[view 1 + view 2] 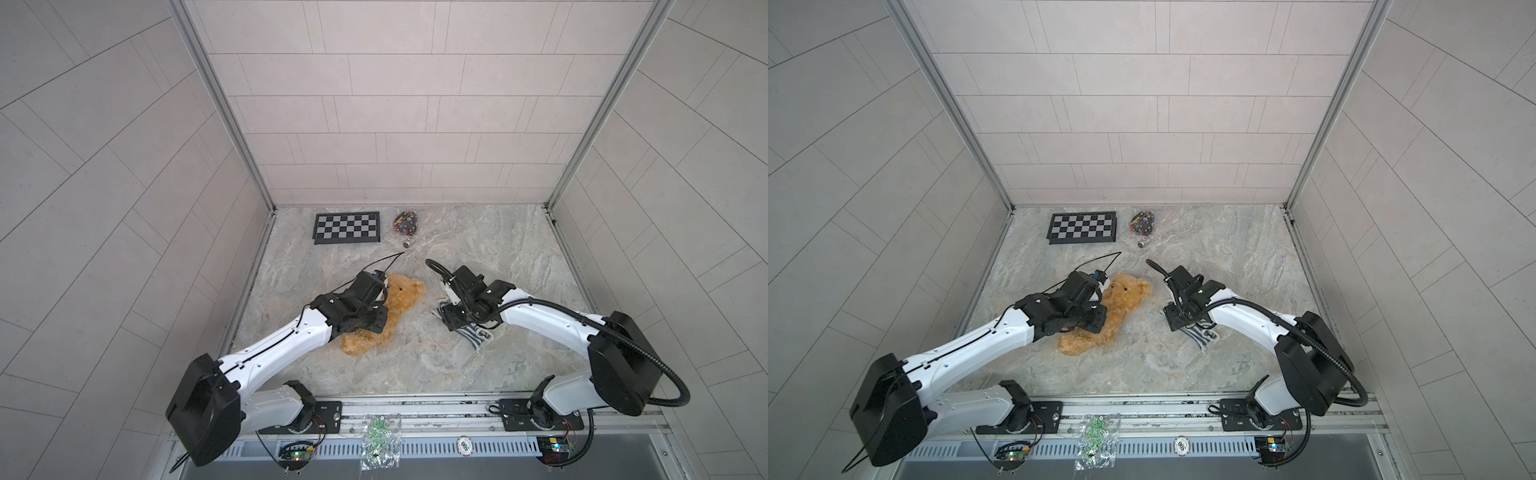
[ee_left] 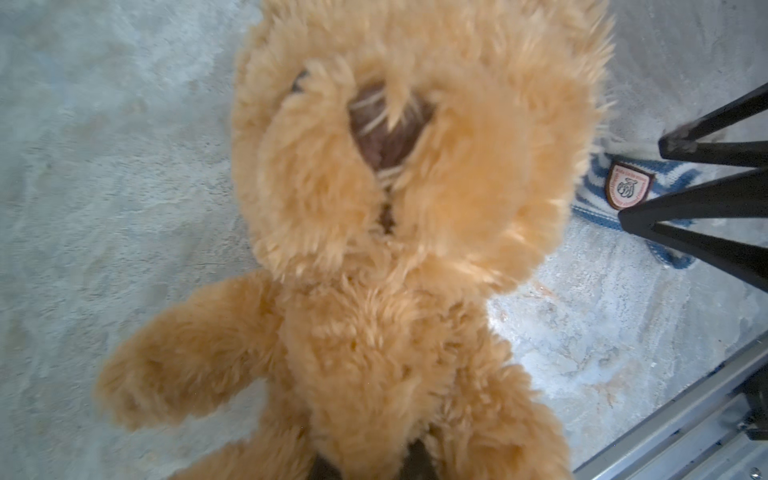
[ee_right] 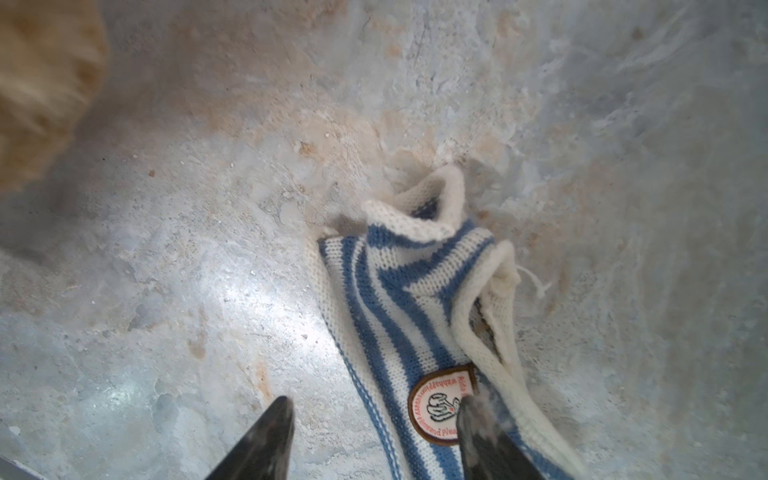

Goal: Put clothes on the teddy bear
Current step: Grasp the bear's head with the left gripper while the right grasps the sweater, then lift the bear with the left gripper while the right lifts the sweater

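Jaws of left gripper pinch teddy bear low on body; jaws of right gripper spread over striped shirt edge on tabletop.

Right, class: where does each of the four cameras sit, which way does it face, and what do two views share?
Top view: high above the arm bases, looking down at the marble table; both arms show.
Top view: same head, nearly the same scene, checkered board at the back; both arms.
Left wrist: on the left arm, facing the teddy bear; left gripper barely shows.
Right wrist: on the right arm, facing the striped shirt; right gripper open.
Shared: both wrist views show the shirt's patch.
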`<control>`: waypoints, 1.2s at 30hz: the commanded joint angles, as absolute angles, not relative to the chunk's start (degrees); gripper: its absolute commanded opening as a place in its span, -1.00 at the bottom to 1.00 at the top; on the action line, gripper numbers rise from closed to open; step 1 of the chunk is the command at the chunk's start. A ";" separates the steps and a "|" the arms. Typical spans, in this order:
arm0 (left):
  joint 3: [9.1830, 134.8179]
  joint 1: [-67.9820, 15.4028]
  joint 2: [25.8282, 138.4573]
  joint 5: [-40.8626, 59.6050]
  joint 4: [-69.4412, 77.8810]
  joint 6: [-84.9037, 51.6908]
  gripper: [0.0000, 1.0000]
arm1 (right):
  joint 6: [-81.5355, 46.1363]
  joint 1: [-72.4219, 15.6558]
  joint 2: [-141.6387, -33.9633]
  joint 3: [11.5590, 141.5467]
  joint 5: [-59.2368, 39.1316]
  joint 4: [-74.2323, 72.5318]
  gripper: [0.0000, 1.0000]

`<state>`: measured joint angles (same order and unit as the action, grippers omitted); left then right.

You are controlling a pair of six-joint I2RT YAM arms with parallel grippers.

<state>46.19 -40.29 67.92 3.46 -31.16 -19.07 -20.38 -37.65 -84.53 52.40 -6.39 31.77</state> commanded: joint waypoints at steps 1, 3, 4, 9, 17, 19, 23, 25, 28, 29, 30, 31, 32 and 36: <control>47.93 -39.88 65.30 -1.84 -33.05 -17.50 -0.75 | -20.79 -38.67 -86.57 53.88 -4.63 34.23 0.17; 47.34 -39.27 64.25 -1.68 -32.50 -18.09 -0.76 | -20.87 -38.67 -87.25 53.70 -4.02 33.61 0.10; 46.97 -39.13 63.63 -1.52 -32.20 -18.35 -0.76 | -20.92 -38.67 -87.51 53.78 -3.90 33.64 0.08; 44.97 -37.89 61.03 -2.10 -31.31 -18.81 -0.75 | -20.31 -39.24 -88.89 54.14 -4.00 33.86 -0.05; 43.53 -35.86 58.24 -3.06 -29.83 -19.14 -0.75 | -21.00 -40.34 -90.42 52.33 -1.91 33.11 -0.27; 43.05 -35.86 57.43 -3.73 -29.21 -19.14 -0.75 | -21.09 -40.34 -90.33 52.04 -1.04 32.96 -0.40; 42.19 -35.81 55.70 -4.69 -28.43 -18.30 -0.77 | -21.50 -40.25 -90.29 52.51 0.89 33.26 -0.68; 42.21 -35.84 55.22 -5.03 -28.89 -17.40 -0.77 | -21.37 -40.17 -90.09 52.71 1.31 33.19 -0.77; 42.63 -35.86 54.32 -5.56 -29.71 -15.49 -0.79 | -20.75 -39.82 -89.91 53.25 1.56 33.22 -0.94; 42.55 -35.86 53.56 -5.35 -29.30 -14.89 -0.79 | -20.37 -39.73 -89.91 53.54 1.50 33.22 -0.99; 42.14 -35.86 52.57 -4.84 -28.43 -14.45 -0.80 | -19.92 -39.60 -89.83 53.76 1.58 33.06 -1.00; 41.68 -35.83 51.78 -4.40 -27.65 -14.03 -0.80 | -19.63 -39.47 -89.66 53.94 1.41 32.92 -1.00; 41.21 -35.86 50.93 -3.78 -26.95 -13.61 -0.81 | -19.29 -39.30 -89.43 54.00 1.14 32.71 -1.00; 40.81 -35.86 49.92 -3.47 -26.98 -13.27 -0.82 | -17.81 -38.97 -88.68 54.47 -0.48 32.63 -0.86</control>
<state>41.30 -36.05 50.98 -3.62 -29.28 -14.90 -19.18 -39.29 -90.02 53.10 -0.30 32.34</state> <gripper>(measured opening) 0.149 0.040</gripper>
